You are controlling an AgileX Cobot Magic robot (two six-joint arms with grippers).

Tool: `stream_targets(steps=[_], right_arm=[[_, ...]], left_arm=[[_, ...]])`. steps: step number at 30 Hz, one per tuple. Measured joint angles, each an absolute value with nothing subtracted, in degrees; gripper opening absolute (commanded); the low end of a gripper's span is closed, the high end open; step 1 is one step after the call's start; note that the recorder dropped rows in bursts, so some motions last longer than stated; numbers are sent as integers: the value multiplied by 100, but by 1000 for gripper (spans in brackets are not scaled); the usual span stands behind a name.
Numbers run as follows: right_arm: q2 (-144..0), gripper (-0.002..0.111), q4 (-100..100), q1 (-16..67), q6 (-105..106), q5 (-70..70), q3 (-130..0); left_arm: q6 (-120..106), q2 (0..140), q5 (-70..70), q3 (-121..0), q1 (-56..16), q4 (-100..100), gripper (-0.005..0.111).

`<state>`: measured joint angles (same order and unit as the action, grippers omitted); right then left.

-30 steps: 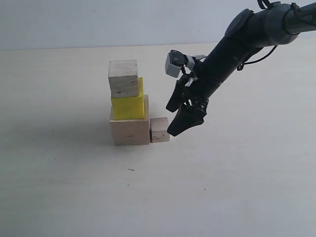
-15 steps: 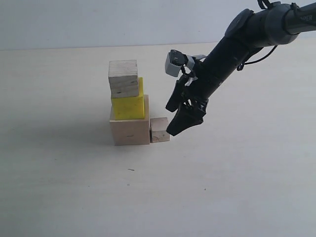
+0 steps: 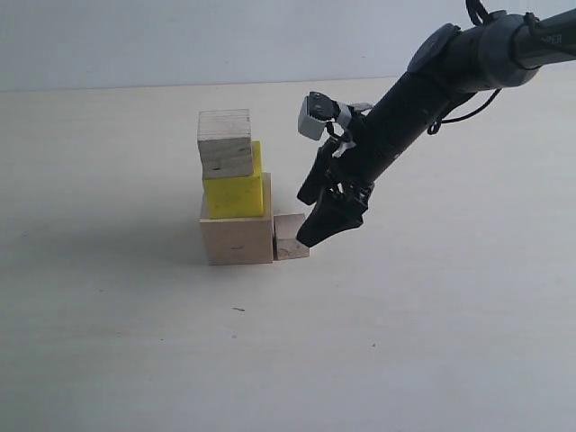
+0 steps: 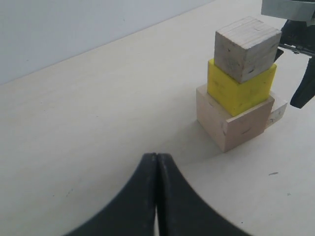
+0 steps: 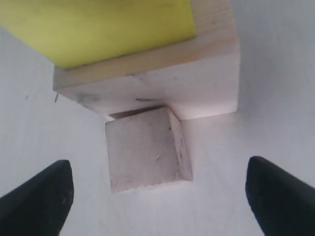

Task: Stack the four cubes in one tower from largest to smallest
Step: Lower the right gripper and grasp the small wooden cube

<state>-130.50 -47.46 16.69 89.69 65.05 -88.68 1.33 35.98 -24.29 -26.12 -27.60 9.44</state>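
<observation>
Lab-like: bare tabletop (image 3: 405,342), blank wall (image 3: 180,36)

A large pale bare-wood cube (image 3: 236,239) stands upright at the bottom, carrying a medium bright yellow cube (image 3: 234,191). On the yellow one sits a small pale bare-wood cube (image 3: 225,144), shifted slightly left. A smaller pale bare-wood cube (image 3: 291,237) lies unstacked, touching the large cube's right side.

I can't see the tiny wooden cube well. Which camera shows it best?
Right wrist view: the small pale bare-wood cube fills its middle. Exterior view shows it tiny; left wrist view, only a corner.
</observation>
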Motion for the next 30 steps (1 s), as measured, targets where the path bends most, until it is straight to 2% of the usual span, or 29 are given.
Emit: stream_targets(steps=[18, 21, 24, 30], right_arm=[[-13308, 86, -4816, 1773, 9112, 6466, -8868], [-13316, 82, -4816, 1862, 9141, 6419, -8877], [-13316, 69, -4805, 1897, 9153, 6360, -8877], [-13321, 30, -4562, 1897, 9166, 6264, -8877]], left_arm=[[112, 3598, -2429, -2612, -2760, 989, 0], [96, 3598, -2429, -2612, -2760, 989, 0], [96, 3598, -2429, -2612, -2760, 998, 0], [96, 3598, -2429, -2612, -2760, 1002, 0]])
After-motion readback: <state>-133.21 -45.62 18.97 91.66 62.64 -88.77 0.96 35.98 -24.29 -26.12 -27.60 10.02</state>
